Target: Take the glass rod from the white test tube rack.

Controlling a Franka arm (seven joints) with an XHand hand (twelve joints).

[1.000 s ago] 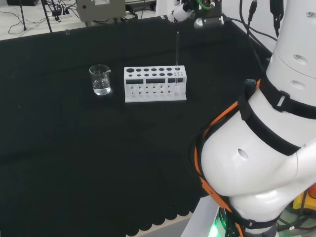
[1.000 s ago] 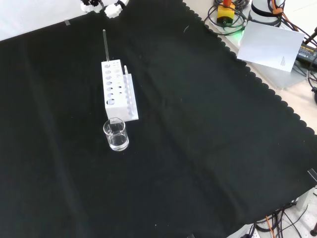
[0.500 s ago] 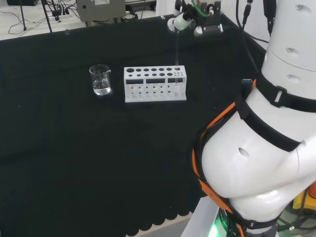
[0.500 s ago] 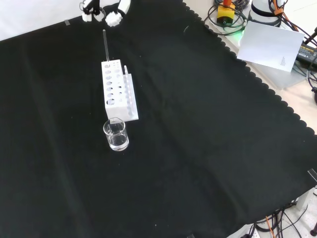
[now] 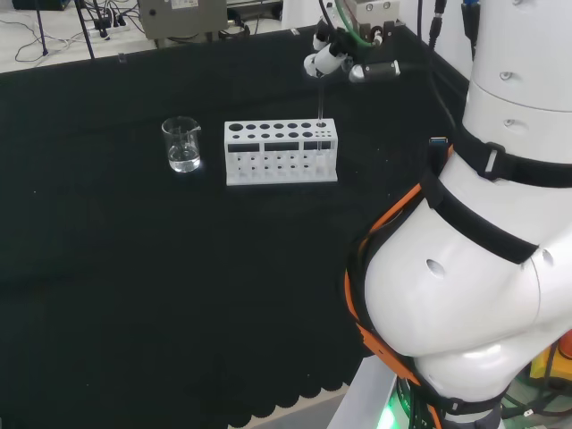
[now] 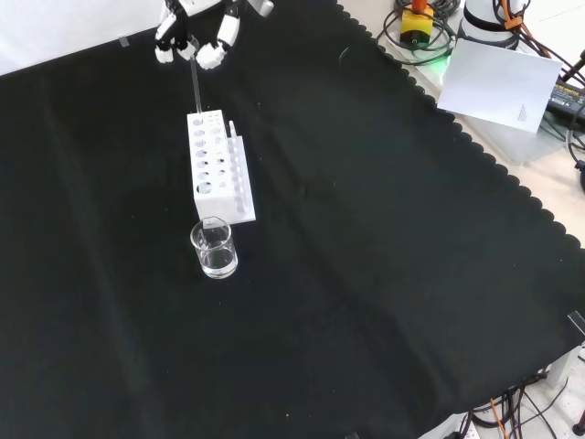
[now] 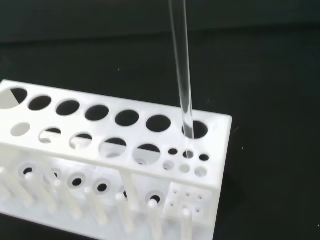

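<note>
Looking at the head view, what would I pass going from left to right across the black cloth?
Beaker → white test tube rack → glass rod, standing upright at the rack's right end with the robot hand at its top → the arm's big white links.

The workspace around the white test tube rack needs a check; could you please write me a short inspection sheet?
Surface: black cloth, flat.
Job's things: glass rod upright in an end hole of the white test tube rack.
Clutter: beaker with a little clear liquid, beside the rack.
Grippers: robot hand at the rod's top; grip cannot be told.
Cables: bundles beyond the cloth's far edge.
Surroundings: white sheet off the cloth.
</note>
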